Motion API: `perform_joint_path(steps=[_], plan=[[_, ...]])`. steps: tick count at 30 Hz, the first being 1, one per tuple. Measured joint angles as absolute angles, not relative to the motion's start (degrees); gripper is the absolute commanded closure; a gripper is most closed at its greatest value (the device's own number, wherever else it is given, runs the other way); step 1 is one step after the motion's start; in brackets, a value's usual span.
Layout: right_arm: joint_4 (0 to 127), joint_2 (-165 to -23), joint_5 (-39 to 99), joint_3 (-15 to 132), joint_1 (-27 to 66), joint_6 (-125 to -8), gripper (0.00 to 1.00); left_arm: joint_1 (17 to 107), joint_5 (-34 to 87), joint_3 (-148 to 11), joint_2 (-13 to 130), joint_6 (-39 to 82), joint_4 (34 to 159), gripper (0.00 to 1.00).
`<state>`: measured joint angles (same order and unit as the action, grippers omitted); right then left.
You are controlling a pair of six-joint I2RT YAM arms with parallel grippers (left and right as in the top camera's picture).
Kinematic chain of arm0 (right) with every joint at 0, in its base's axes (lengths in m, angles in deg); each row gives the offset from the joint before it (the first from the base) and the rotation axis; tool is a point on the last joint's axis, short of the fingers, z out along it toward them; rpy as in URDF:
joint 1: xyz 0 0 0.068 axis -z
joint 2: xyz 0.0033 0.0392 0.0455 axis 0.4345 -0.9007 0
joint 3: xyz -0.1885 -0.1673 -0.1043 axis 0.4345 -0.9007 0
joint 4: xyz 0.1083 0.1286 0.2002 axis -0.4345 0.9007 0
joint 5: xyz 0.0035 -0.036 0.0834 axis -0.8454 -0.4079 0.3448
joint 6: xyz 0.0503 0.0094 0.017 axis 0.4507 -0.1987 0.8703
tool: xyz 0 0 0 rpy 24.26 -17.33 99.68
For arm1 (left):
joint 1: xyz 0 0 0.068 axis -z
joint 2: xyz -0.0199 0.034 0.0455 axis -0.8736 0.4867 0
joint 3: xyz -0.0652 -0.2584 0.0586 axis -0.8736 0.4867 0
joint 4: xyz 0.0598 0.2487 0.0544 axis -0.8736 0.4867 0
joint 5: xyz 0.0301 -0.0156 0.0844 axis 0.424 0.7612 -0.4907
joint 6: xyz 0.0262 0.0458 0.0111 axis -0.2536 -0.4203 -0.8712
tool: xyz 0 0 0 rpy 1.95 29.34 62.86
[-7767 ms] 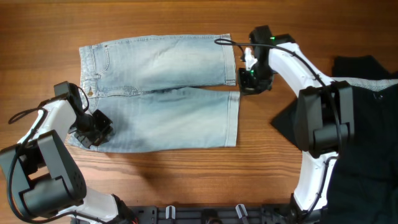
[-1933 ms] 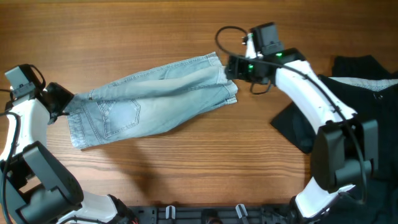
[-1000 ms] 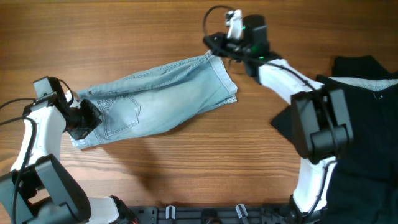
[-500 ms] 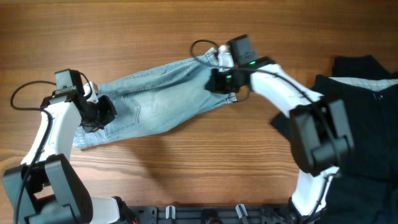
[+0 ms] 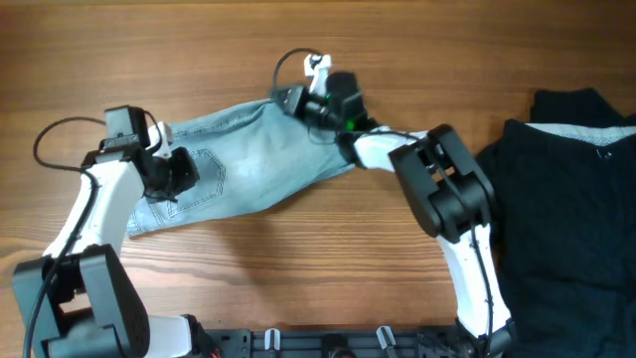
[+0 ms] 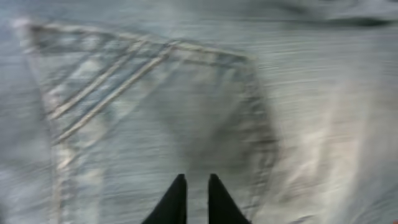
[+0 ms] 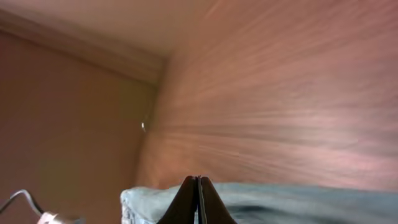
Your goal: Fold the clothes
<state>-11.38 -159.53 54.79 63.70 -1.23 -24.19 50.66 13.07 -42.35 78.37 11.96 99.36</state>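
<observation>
The light-blue denim shorts (image 5: 253, 159) lie folded lengthwise across the table's middle, slanting up to the right. My right gripper (image 5: 290, 99) is shut and empty, hovering over the shorts' upper edge. In the right wrist view the fingers (image 7: 198, 180) are pressed together with nothing between them. My left gripper (image 5: 171, 177) sits low over the waist end. In the left wrist view its fingertips (image 6: 196, 180) stand a narrow gap apart above the back pocket (image 6: 155, 106), holding nothing. The black garment (image 5: 571, 199) lies at the right.
The bare wooden table (image 5: 328, 268) surrounds the shorts. The right arm's links (image 5: 442, 189) reach across between the shorts and the black garment. A cable (image 5: 60, 129) loops by the left arm.
My right gripper has moved leftward over the shorts. My left gripper has slid right onto the pocket area and its jaws have narrowed.
</observation>
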Motion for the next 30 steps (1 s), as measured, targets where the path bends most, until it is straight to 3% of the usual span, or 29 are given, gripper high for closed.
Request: perform_joint_path(steps=[2, 4, 6, 8, 16, 18, 20, 21, 23, 26, 30], plan=[[-6.97, -158.48, 58.96, 63.88, 2.01, -25.0, 0.95, 52.61, 13.09, -42.31, 78.37, 11.85, 97.48, 0.82], [0.49, -156.53, 63.4, 64.03, 5.46, -27.55, 0.95, 54.44, 13.15, -42.27, 78.37, 11.83, 94.94, 0.9], [11.7, -152.73, 67.2, 64.29, 9.22, -32.16, 0.95, 56.02, 13.48, -42.07, 78.37, 11.59, 90.79, 0.96], [25.71, -147.11, 68.6, 64.47, 11.75, -38.42, 0.92, 56.98, 13.5, -41.96, 78.48, 11.66, 85.37, 0.96], [70.52, -127.26, 52.97, 65.23, 9.68, -58.98, 0.88, 57.28, 7.41, -41.98, 88.91, 12.51, 70.15, 0.96], [74.32, -127.53, 48.32, 65.01, 8.93, -62.41, 0.88, 56.93, 1.99, -42.0, 91.68, 16.27, 68.58, 0.95], [74.28, -128.16, 43.46, 63.81, 8.8, -65.32, 0.8, 55.78, -1.71, -42.2, 93.1, 20.62, 66.92, 0.94], [72.83, -128.55, 41.83, 62.98, 8.8, -66.57, 0.75, 54.88, -1.9, -42.24, 93.43, 21.93, 66.31, 0.92], [69.71, -129.65, 39.62, 61.49, 8.83, -68.4, 0.52, 53.37, -1.14, -42.37, 93.52, 23.48, 66.13, 0.9], [65.31, -133.76, 37.54, 60.64, 8.8, -70.02, 0.45, 50.99, 2.79, -42.64, 93.52, 24.95, 66.29, 0.87], [61.84, -138.7, 37.17, 60.6, 8.83, -70.46, 0.44, 50.09, 7.54, -42.77, 93.45, 25.21, 66.64, 0.84]])
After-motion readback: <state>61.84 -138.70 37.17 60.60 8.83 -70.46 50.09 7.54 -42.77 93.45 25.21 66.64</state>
